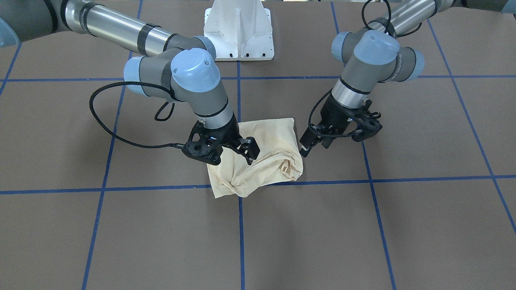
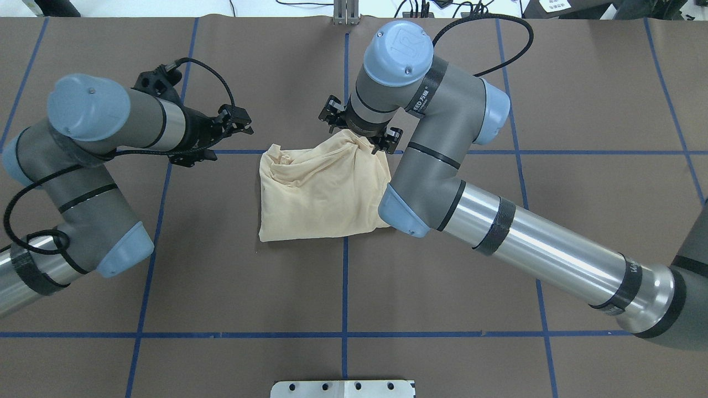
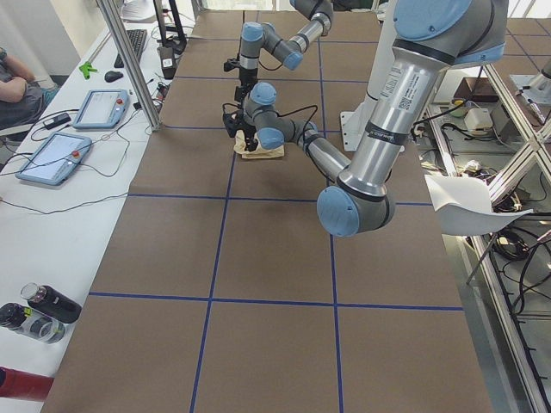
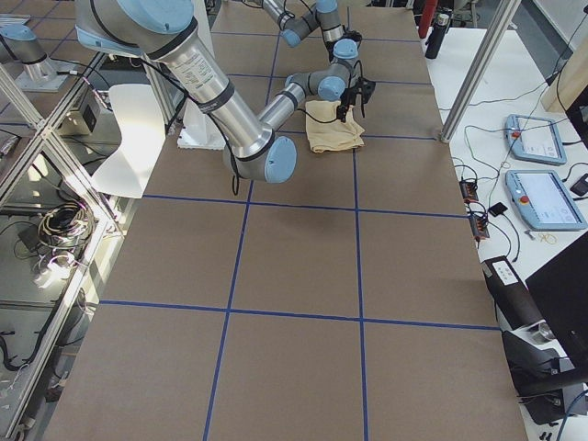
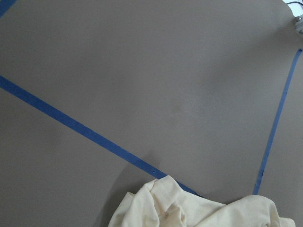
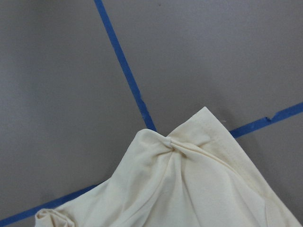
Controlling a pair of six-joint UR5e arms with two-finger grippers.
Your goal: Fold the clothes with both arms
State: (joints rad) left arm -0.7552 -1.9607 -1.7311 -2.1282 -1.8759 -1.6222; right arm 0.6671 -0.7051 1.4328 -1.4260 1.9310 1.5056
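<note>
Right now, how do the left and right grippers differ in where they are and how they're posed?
The right gripper sits over the shirt, well above the cloth; the left gripper is beside the shirt, over the table. The right gripper points steeply down; the left gripper tilts in toward the shirt's edge. Both look open, and neither holds the shirt.

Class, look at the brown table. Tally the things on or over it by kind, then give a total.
Robot arms: 2 (left arm, right arm)
Shirts: 1 (cream shirt)
Pedestal bases: 1 (white pedestal base)
Total: 4
</note>
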